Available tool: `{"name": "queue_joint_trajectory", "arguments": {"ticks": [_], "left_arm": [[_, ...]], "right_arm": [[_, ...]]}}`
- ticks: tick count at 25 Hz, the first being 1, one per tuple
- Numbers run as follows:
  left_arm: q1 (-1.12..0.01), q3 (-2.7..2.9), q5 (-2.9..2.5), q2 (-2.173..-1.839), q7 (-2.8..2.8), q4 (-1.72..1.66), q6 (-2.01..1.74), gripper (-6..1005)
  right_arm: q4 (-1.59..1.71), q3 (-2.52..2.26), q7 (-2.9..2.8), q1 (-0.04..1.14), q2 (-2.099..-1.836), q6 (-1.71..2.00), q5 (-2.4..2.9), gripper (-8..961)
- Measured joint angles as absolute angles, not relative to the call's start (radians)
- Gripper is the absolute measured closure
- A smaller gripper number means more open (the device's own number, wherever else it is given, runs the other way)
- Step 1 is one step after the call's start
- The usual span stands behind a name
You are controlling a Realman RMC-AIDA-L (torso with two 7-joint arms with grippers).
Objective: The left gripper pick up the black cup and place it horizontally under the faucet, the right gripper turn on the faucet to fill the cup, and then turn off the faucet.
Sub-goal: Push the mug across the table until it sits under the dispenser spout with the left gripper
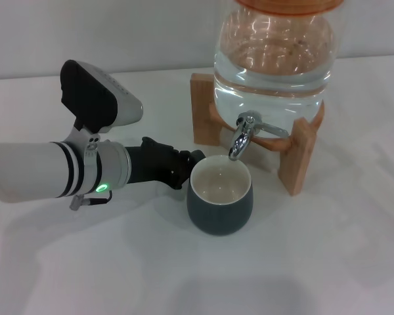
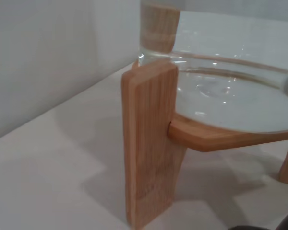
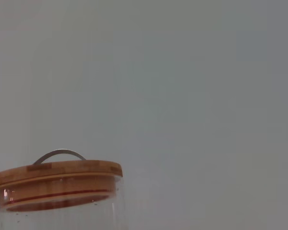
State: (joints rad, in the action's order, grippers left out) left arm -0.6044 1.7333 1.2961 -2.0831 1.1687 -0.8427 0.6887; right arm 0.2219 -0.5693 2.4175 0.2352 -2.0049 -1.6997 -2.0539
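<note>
shiny chrome faucet, clear glass jar, smooth wooden stand, matte black cup

Clear glass jar w/ water is carried on a wooden stand on the white table; wooden lid w/ metal handle is fitted.

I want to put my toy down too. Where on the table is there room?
The white table is bare in front of the black cup and to the right of the wooden stand. It is crowded where the left gripper meets the cup under the faucet.
</note>
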Motion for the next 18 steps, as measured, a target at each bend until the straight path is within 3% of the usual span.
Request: {"name": "queue_joint_trajectory", "arguments": {"ticks": [6, 18], "left_arm": [[-0.604, 1.731, 1.297, -2.083, 1.169, -0.837, 0.684, 841], [-0.594, 1.725, 1.299, -2.081, 1.191, -0.837, 0.687, 668]], "right_arm": [[0.220, -0.569, 2.416, 0.235, -2.005, -1.700, -2.054, 123], [0.218, -0.569, 2.416, 0.235, -2.005, -1.695, -2.054, 123]]}}
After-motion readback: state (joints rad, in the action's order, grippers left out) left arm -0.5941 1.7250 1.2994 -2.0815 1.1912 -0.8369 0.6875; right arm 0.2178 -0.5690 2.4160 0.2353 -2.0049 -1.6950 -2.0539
